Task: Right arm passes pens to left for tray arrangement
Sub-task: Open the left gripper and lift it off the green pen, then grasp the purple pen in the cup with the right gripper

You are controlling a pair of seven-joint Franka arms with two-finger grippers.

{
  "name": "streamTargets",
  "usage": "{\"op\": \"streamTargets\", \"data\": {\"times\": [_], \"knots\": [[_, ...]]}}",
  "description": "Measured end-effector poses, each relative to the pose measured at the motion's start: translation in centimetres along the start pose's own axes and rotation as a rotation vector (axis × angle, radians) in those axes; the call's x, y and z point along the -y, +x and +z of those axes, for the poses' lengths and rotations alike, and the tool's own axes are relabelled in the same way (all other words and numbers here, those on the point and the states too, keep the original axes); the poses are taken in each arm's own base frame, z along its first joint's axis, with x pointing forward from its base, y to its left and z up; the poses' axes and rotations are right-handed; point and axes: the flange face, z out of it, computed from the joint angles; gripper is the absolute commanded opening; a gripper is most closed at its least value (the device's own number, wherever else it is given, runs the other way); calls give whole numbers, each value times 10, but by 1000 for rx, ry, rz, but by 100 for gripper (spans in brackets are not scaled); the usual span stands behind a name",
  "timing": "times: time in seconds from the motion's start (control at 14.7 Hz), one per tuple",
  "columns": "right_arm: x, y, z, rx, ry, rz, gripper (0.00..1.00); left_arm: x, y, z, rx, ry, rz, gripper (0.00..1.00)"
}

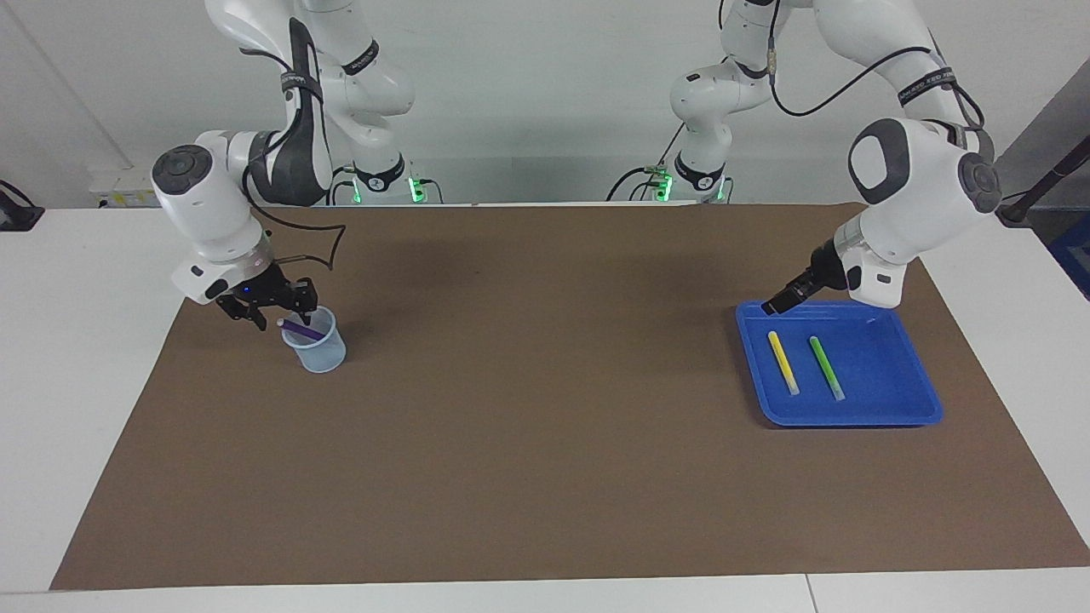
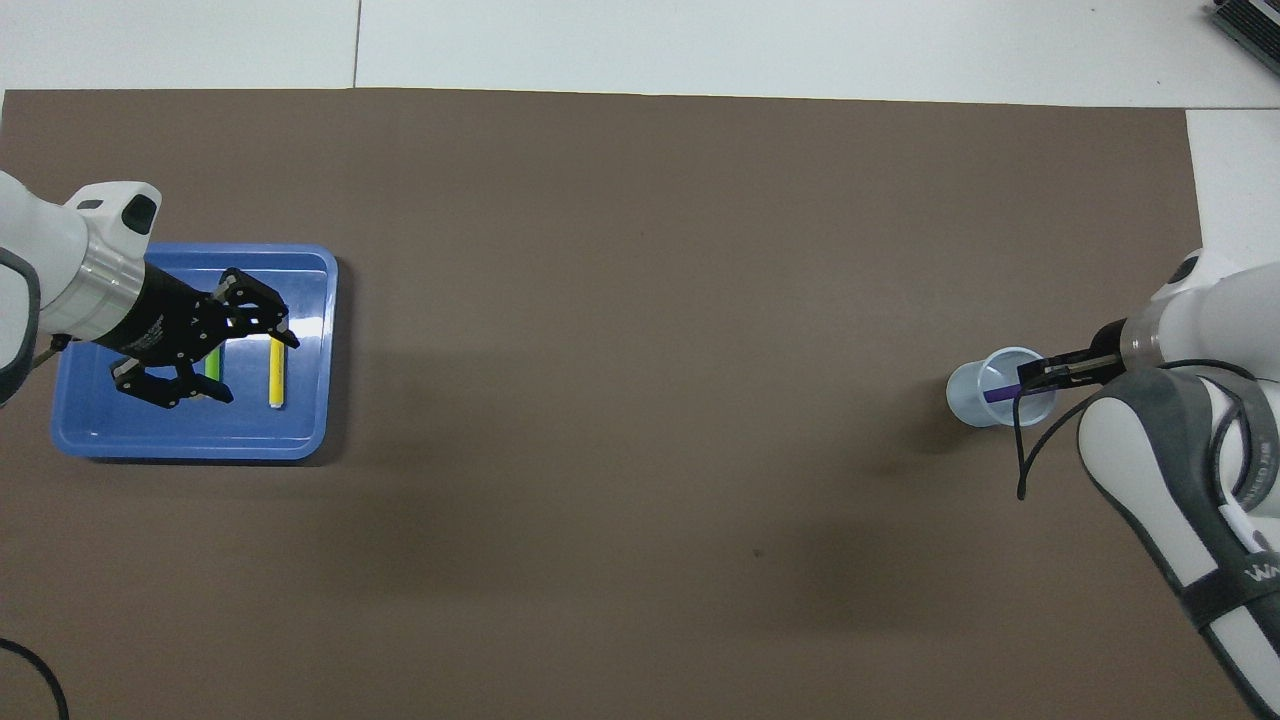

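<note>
The blue tray (image 1: 886, 415) (image 2: 190, 447) lies at the left arm's end of the table. In it the yellow pen (image 1: 783, 362) (image 2: 276, 375) and the green pen (image 1: 826, 368) (image 2: 212, 365) lie side by side. My left gripper (image 1: 777, 306) (image 2: 260, 368) hangs open and empty above the tray, toward its side facing the table's centre. At the right arm's end the purple pen (image 1: 298, 328) (image 2: 1000, 394) leans in a translucent cup (image 1: 321, 351) (image 2: 985, 388). My right gripper (image 1: 283, 317) (image 2: 1035, 373) is low at the cup's rim, open, with a finger on either side of the pen's upper end.
A brown mat (image 1: 545, 426) covers most of the white table. A black cable (image 2: 1025, 450) loops down from the right wrist next to the cup.
</note>
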Motion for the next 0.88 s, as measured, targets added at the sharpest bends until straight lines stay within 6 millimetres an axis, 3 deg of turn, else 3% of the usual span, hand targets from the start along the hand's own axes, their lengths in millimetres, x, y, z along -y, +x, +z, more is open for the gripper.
{"op": "streamTargets", "data": {"times": [0.27, 0.41, 0.75, 0.88], "knots": [[0, -1, 2, 4, 1, 0, 51, -44, -72, -15, -2, -13, -75, 100], [0, -1, 2, 5, 1, 0, 45, -52, -99, -28, -5, -42, -108, 100], [0, -2, 3, 6, 1, 0, 27, -52, -133, -47, 25, -70, -179, 100], [1, -2, 3, 7, 1, 0, 11, -63, -147, -40, 34, -58, -227, 100]]}}
